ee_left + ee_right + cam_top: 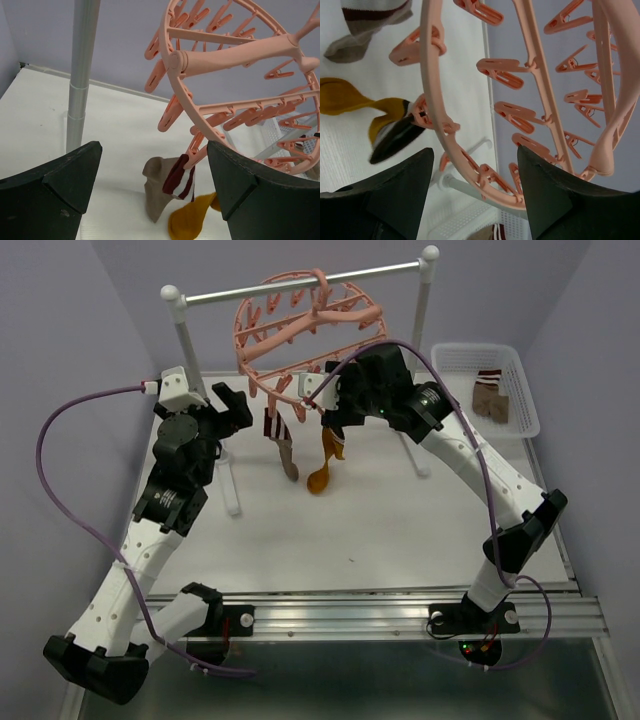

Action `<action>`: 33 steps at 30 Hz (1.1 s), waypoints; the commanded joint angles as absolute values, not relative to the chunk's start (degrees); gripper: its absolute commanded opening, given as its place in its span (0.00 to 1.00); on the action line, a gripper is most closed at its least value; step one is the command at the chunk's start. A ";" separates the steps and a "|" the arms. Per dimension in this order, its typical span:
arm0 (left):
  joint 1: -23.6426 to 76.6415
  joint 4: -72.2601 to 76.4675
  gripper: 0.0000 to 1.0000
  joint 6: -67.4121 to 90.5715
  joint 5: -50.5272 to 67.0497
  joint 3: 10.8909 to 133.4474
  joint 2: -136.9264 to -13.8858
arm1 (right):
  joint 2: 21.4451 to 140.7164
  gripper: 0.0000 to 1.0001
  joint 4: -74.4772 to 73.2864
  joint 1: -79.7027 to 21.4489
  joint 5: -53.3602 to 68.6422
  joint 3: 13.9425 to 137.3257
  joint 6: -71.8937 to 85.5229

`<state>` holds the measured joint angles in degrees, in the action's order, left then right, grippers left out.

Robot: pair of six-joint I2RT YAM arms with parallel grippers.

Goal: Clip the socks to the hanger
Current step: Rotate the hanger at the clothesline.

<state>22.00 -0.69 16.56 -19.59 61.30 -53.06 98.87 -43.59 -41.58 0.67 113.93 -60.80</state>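
Note:
The salmon-pink hanger (310,325) hangs by its hook from the rail. Two socks dangle from clips on its near rim. One is brown with a maroon and white striped cuff (281,445) (172,187). The other is mustard (328,458) (190,222) (345,97), with its dark end pinched in a clip. My left gripper (240,405) (152,145) stands open just left of the brown sock, holding nothing. My right gripper (328,390) (473,150) is at the ring's near right side. Its jaws stand apart with the hanger's rim (470,167) and small clips running between them.
A metal rail (300,288) on white posts carries the hanger. One post (80,75) rises close to my left gripper. A white basket (515,375) at the back right holds more socks (490,400). The stand's white feet (232,490) rest on the table.

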 commanded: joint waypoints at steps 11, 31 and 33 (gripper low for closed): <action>21.80 1.67 0.99 19.95 -15.12 59.24 -52.38 | 101.78 0.51 -40.96 -45.08 6.41 114.26 -55.91; 21.88 3.43 0.99 22.50 -14.68 57.39 -52.47 | 109.76 0.11 -33.57 -50.89 -13.17 125.49 -21.46; 21.88 3.34 0.99 22.76 -15.38 57.13 -52.21 | 112.04 0.11 -33.75 -51.41 -16.15 127.61 -17.42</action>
